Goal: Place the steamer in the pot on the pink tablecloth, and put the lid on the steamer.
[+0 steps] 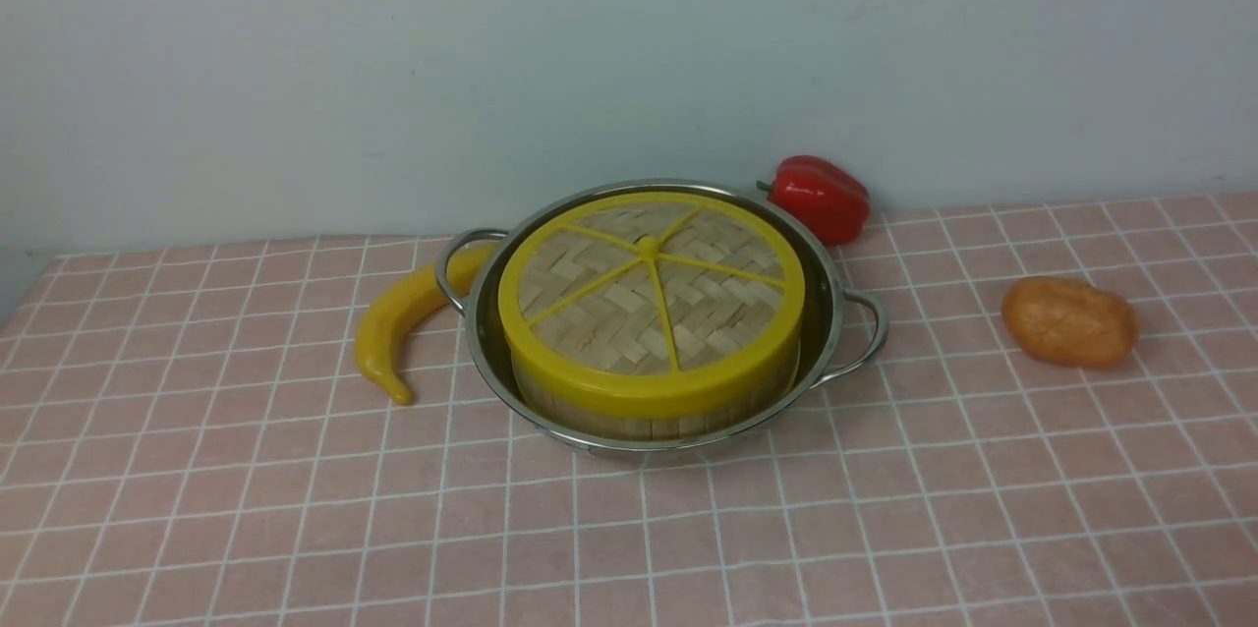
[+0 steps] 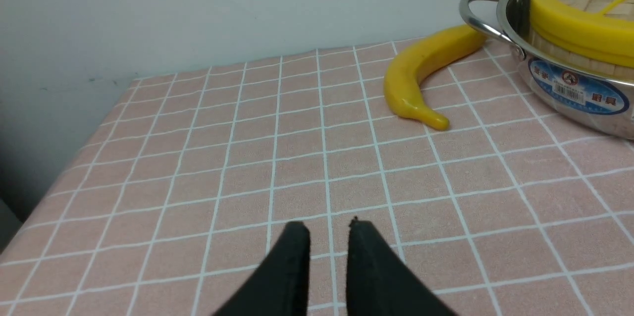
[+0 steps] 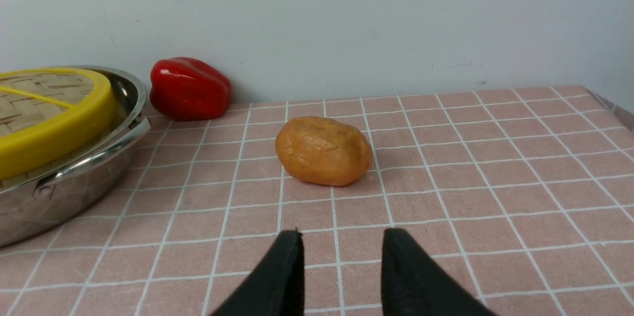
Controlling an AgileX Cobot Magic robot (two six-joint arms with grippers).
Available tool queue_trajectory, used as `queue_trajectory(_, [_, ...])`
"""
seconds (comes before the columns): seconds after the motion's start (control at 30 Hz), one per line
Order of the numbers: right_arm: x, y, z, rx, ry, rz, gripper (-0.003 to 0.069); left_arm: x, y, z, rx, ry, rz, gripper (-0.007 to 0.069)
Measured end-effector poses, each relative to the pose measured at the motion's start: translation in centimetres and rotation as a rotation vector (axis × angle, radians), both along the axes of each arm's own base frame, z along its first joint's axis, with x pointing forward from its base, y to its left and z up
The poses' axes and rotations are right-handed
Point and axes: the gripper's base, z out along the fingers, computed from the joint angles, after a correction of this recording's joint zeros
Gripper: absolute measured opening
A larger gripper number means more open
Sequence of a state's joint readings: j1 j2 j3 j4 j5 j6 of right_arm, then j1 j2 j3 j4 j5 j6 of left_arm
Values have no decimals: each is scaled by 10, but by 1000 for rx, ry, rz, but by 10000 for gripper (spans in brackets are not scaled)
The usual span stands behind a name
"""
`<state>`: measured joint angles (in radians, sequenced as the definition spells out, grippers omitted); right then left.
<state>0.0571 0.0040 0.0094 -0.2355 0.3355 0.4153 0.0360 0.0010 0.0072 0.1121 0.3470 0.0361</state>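
Here, pink tablecloth [image 1: 295, 509] meets pale wall [image 1: 393, 67]; both grippers, left [image 2: 329, 229] and right [image 3: 342, 237], spread

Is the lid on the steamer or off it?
On: the lid covers the steamer, whose slatted side shows just beneath its yellow rim.

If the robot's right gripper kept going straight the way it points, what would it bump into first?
Probably the pale wall behind the table; the bread-like brown thing lies lower, though depth is hard to judge.
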Motion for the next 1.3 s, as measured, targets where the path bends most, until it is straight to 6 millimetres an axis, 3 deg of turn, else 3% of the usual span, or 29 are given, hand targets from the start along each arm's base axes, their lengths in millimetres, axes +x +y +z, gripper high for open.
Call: queue_trajectory(1.3, [0, 0, 0, 0, 0, 0, 242, 0, 0, 0, -1, 0, 0, 176])
